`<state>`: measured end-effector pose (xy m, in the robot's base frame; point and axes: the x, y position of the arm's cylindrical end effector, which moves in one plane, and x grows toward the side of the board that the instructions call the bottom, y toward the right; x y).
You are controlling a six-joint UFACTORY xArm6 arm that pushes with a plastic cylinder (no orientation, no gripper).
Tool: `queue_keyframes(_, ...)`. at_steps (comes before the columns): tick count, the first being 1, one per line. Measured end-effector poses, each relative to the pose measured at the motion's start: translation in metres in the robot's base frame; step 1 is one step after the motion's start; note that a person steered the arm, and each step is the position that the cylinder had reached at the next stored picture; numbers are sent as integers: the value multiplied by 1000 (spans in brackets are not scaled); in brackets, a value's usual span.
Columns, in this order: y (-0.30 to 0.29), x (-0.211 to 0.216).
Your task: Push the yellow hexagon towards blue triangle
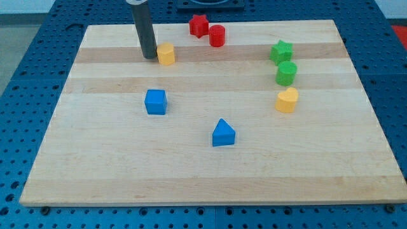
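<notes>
My tip (150, 56) rests on the wooden worktop (210, 184), touching the yellow hexagon (166, 55) near the view's top-left, well apart from the blue triangle (223, 133); there are no fingers.

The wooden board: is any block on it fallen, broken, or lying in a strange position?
Nothing stands out. All eight blocks sit flat on the wooden board, none tipped, stacked or hanging over an edge. My tip rests just at the view's left of the yellow hexagon, and the blue triangle stands apart, lower and to the view's right.
</notes>
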<state>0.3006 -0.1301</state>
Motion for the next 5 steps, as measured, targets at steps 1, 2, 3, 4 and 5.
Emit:
queue_keyframes(1, 7, 0)
queue_keyframes(2, 13, -6)
queue_keyframes(3, 14, -15)
queue_keyframes(4, 14, -25)
queue_keyframes(5, 14, -33)
